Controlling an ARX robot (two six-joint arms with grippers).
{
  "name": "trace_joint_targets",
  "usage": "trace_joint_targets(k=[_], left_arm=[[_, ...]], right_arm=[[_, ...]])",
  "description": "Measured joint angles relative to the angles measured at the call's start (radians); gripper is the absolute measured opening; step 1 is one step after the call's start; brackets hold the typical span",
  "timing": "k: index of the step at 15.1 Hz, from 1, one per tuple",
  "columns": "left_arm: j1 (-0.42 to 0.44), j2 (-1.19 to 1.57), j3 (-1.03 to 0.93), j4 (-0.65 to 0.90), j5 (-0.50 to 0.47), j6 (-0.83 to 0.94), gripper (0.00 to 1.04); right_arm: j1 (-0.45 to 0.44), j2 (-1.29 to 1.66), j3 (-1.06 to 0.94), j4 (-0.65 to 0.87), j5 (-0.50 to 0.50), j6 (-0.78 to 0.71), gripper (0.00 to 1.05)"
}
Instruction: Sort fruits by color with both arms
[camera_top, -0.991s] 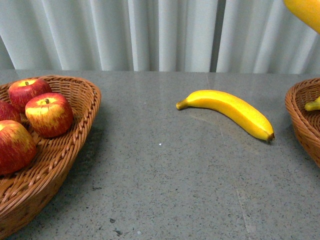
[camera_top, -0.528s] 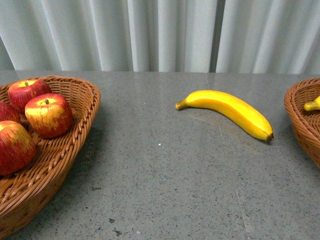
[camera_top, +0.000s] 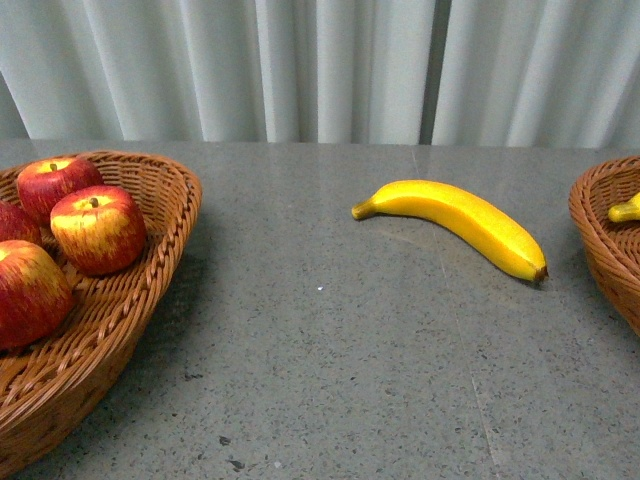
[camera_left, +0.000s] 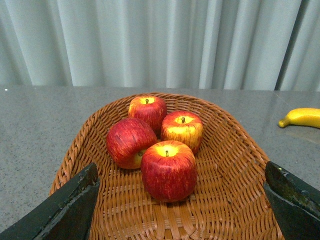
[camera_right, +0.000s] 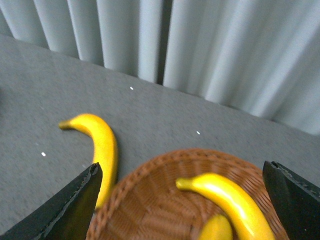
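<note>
Several red apples (camera_top: 98, 228) lie in the wicker basket (camera_top: 165, 235) at the left. They also show in the left wrist view (camera_left: 168, 170). One banana (camera_top: 455, 222) lies on the grey table between the baskets. The right basket (camera_top: 600, 235) holds a banana whose tip (camera_top: 625, 210) shows at the frame edge. The right wrist view shows two bananas (camera_right: 227, 200) in that basket (camera_right: 150, 200) and the loose banana (camera_right: 100, 145) beside it. My left gripper (camera_left: 180, 210) is open and empty above the apple basket. My right gripper (camera_right: 180, 210) is open and empty above the banana basket. Neither arm shows in the front view.
A pleated grey curtain (camera_top: 320, 70) hangs behind the table's far edge. The grey tabletop (camera_top: 330, 350) stretches between the two baskets. The loose banana also shows at the edge of the left wrist view (camera_left: 302, 117).
A yellow banana end that showed in the top right corner of the front view a second ago has gone out of view. The fruits on the table and in the left basket have not moved.
</note>
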Motion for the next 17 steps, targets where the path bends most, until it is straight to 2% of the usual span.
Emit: trace_joint_targets(k=[4,5,7,13,16,17], left_arm=[[0.000,0.000,0.000,0.000,0.000,0.000,0.98],[0.000,0.000,0.000,0.000,0.000,0.000,0.98],[0.000,0.000,0.000,0.000,0.000,0.000,0.98],[0.000,0.000,0.000,0.000,0.000,0.000,0.98],[0.000,0.000,0.000,0.000,0.000,0.000,0.98],[0.000,0.000,0.000,0.000,0.000,0.000,0.98]], right_arm=[[0.341,0.279,0.259,0.034,0.146,0.131,0.98],[0.403,0.360,0.335,0.019,0.167,0.142,0.98],[0.469,0.509,0.465,-0.009,0.201,0.142,0.98],[0.479,0.745,0.640,-0.149,0.240,0.058,0.98],[0.457,0.819,0.708,-0.271,0.262,-0.069,0.98],[0.431,0.860,0.782,-0.373,0.271,-0.127,0.98]])
